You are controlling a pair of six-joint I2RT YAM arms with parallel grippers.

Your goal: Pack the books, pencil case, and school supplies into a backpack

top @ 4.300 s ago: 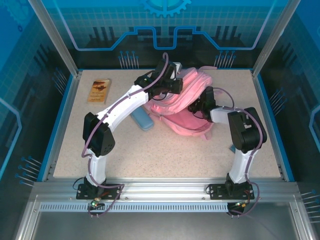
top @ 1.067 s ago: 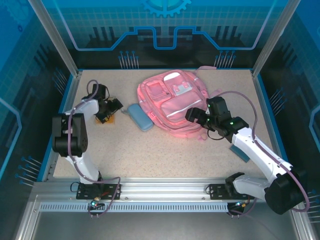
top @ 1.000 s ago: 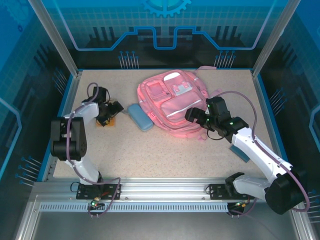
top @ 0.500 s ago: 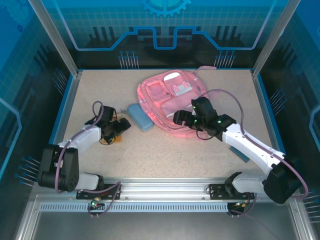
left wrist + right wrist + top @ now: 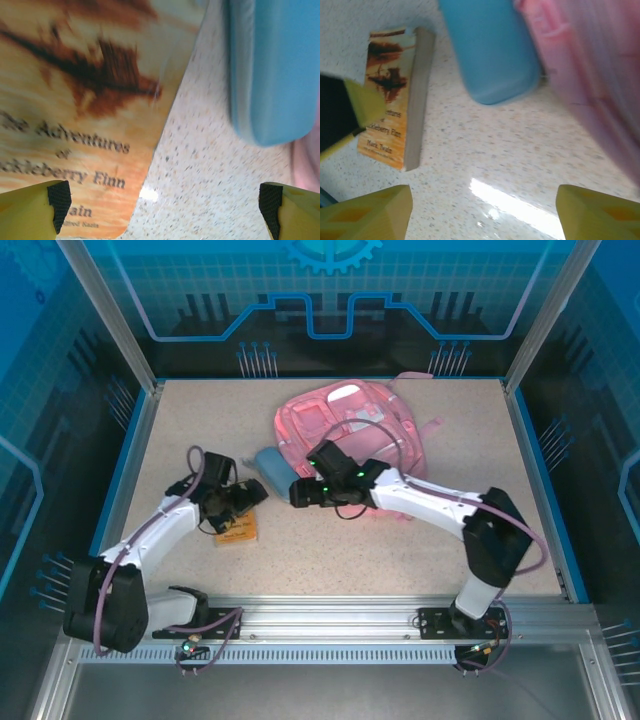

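Observation:
The tan-orange book (image 5: pixel 238 531) lies flat on the table toward the front left. My left gripper (image 5: pixel 245 498) hovers just behind it, open; its wrist view has the book's cover (image 5: pixel 75 115) at the left and the light blue pencil case (image 5: pixel 272 70) at the upper right, with bare table in the gripper (image 5: pixel 165 212). My right gripper (image 5: pixel 298 492) is open over the table just in front of the pencil case (image 5: pixel 268 464). Its wrist view takes in the book (image 5: pixel 395 100), the pencil case (image 5: pixel 490 50) and the pink backpack (image 5: pixel 590 75). Nothing lies in the right gripper (image 5: pixel 482 215).
The backpack (image 5: pixel 350 425) lies flat at the back middle, and my right arm crosses its front edge. The speckled table (image 5: pixel 400 560) has free room in front. A blue rim and metal posts (image 5: pixel 135 360) border it. My two grippers are close together.
The left arm pulled the book from the far left toward the front and now stands off it. The right arm swung left across the backpack to the pencil case, its jaws now wider open.

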